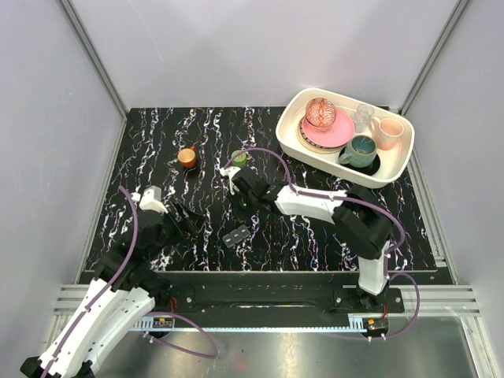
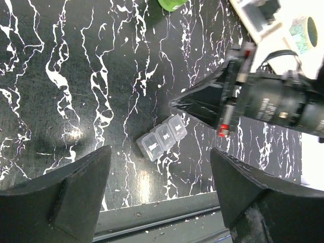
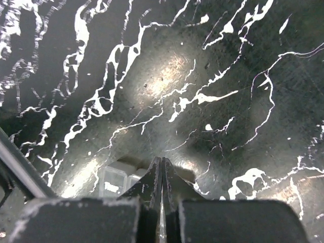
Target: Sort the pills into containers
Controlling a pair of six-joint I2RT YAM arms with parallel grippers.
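1. Pill box (image 1: 236,235) lies flat near the near edge of the worktop (image 1: 150,138), a bit left of centre. It is a short strip with three compartments showing in the left wrist view (image 2: 162,137).
2. Right pincer (image 1: 246,206) is closed, fingers pressed tip to tip (image 3: 162,167), nothing seen between them. The tip is low over the worktop just on the far side of the pill box; cannot tell if it touches it.
3. Left pincer (image 1: 186,221) is open, jaws spread wide and holding nothing, left of the pill box and apart from it. A bare strip of worktop shows between them.
4. Green bottle (image 1: 239,157) and orange cup (image 1: 187,157) stand mid-worktop toward the far edge, near each other but apart.
5. White tray (image 1: 400,167) of dishes fills the far right corner, overhanging the right edge.
6. Bare worktop shows along the left edge and at the near right corner.
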